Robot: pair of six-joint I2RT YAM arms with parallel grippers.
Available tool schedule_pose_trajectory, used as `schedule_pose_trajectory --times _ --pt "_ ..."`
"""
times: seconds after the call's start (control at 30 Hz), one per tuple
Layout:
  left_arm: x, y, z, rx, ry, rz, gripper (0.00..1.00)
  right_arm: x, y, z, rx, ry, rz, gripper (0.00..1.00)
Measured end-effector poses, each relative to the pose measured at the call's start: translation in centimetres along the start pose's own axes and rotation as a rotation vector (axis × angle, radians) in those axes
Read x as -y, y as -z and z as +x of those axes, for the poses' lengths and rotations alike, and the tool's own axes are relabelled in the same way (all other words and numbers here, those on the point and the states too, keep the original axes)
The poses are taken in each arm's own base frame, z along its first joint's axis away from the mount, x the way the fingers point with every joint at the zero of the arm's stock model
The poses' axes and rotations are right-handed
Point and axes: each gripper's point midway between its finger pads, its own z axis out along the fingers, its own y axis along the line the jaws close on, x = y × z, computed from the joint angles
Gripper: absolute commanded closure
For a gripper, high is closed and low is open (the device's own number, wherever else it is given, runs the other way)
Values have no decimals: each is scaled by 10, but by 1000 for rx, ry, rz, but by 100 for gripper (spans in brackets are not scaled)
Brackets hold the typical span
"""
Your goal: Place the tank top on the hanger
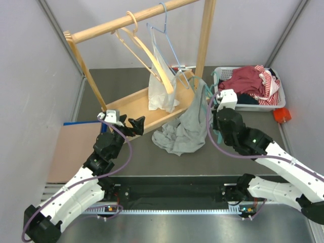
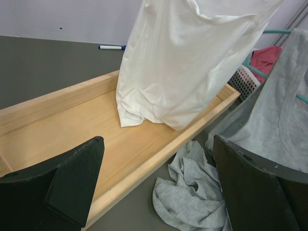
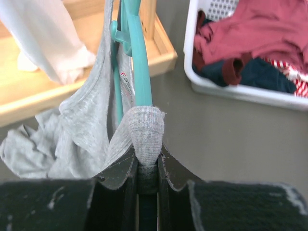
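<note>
Both arms reach far. Left gripper (image 1: 135, 126) mid-scene, jaws wide apart. Right gripper (image 3: 147, 163) to its right, pinching tank top (image 3: 77, 125) strap.

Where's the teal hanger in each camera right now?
Top external: teal hanger right of centre, by the white basket, mostly hidden by the tank top.
Left wrist: teal hanger, thin bars at the upper right edge.
Right wrist: teal hanger at centre top, tank top looped over it.
Shared landmark: the wooden tray.
</note>
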Motion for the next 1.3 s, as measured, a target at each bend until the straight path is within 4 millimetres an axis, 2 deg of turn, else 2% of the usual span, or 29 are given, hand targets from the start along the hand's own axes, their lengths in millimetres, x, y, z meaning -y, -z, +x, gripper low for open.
schedule_pose_trajectory --times 0.23,0.6,0.8,1.0,1.13,1.3 --pt "-1 0 0 -2 -1 -4 1 -4 -23 -36 70 45 -25 100" --pt "-1 0 1 -4 -2 -5 1 -8 -20 -172 324 64 -56 100" --pt "-1 0 1 -5 -2 -5 1 -14 -31 -229 400 108 -63 100" --pt "-1 1 0 0 0 -4 1 -11 -54 -260 428 139 -64 100" --pt "-1 2 -2 6 1 -4 1 -4 -71 -272 431 151 -64 100" --pt "-1 2 -2 5 1 -6 1 -7 -88 -281 422 164 -94 100"
